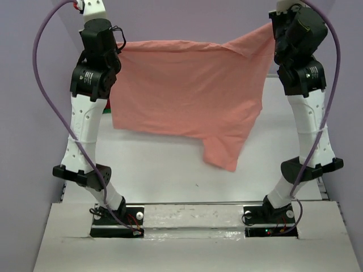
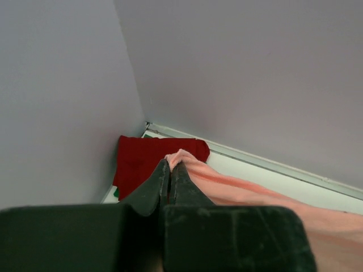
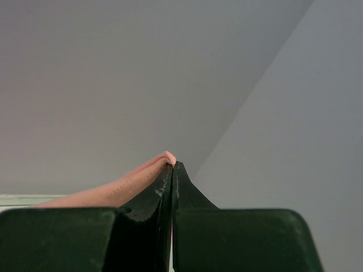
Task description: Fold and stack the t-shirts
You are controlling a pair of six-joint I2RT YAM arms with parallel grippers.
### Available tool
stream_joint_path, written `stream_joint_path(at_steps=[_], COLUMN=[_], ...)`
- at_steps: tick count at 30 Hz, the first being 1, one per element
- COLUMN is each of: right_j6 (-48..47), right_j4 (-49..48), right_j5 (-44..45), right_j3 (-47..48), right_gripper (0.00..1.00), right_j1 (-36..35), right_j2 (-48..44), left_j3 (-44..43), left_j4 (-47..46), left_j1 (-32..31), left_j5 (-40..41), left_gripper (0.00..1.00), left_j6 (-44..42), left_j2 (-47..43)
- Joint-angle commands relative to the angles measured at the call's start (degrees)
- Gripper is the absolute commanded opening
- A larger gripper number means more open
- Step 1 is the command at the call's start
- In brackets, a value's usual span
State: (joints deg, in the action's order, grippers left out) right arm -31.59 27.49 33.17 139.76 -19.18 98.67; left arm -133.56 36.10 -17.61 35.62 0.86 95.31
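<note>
Progress looks early: salmon-pink shirt (image 1: 187, 90) hangs unfolded over mid-table, stretched between both arms. Dark red shirt (image 2: 147, 164) sits folded in the far left corner. Left gripper (image 2: 169, 165) and right gripper (image 3: 172, 166) each pinch a top corner tight.

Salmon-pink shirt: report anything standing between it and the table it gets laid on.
Nothing visible does. The left gripper and right gripper are shut on the salmon-pink shirt, which hangs spread above the white table. The dark red shirt lies at the table's far left corner.
</note>
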Motion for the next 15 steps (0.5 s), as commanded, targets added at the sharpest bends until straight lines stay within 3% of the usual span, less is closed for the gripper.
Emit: stream_joint_path(at_steps=[1, 6, 13, 15], right_j6=[-0.05, -5.13, -8.04, -12.67], right_j4=[-6.83, -11.30, -13.33, -18.40], right_j5=[0.14, 6.54, 14.90, 18.84], right_j3=[-3.34, -11.16, -17.33, -20.83], right_gripper=[0.00, 0.00, 0.00, 0.00], right_j1=[-0.33, -8.39, -16.75, -19.30], right_j2=[-12.35, -19.91, -26.67, -28.62], left_j3=[5.66, 13.14, 16.65, 17.89], left_j4=[-6.12, -6.48, -2.44, -1.39], left_j1=[0.03, -2.59, -8.05, -9.02], left_j5=[-0.99, 0.58, 7.00, 7.71], left_gripper=[0.00, 0.00, 0.00, 0.00], left_j6=[-0.69, 1.24, 2.83, 3.44], left_j2=[-12.24, -20.06, -26.30, -28.67])
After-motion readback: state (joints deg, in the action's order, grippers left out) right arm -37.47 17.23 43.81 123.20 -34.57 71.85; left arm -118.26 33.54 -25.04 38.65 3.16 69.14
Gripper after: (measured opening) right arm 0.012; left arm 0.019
